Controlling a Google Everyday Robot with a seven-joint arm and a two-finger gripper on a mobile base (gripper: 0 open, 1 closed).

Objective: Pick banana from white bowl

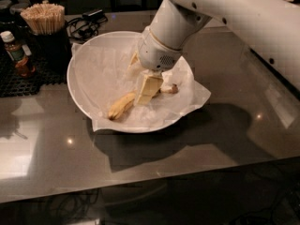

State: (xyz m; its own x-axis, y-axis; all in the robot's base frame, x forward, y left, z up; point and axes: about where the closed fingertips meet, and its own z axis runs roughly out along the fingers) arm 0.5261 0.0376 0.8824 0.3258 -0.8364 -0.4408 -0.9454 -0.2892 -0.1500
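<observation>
One camera view recorded the workspace.

1. Gripper position: my gripper (144,97) hung inside the white bowl (74,78). It pointed downward with a slight tilt toward the picture's left. Its pale yellow tip sat on the middle of the banana (120,108).
2. Gripper state: my gripper was partly open and closing on the fruit. The tip appeared as two separate fingers and hid the banana's mid-section.
3. Task object: the banana lay in the near half of the bowl, on the crinkled white paper (197,95) that lined it. Its speckled yellow body showed to the picture's left of my gripper. Its dark brownish stem end showed just to the right of it.
4. Bowl: the bowl stood on the dark, glossy table (225,144). One corner of the paper hung over the rim on the picture's right side.
5. Arm: my white arm (225,8) entered from the upper right. Its rounded wrist housing was above the bowl's centre.
6. Surroundings: at the picture's upper left, beside the bowl, stood a dark cup of wooden sticks (44,18). A small white-capped bottle (16,53) stood on a black mat (18,81). Black cables (86,25) lay behind the bowl.
</observation>
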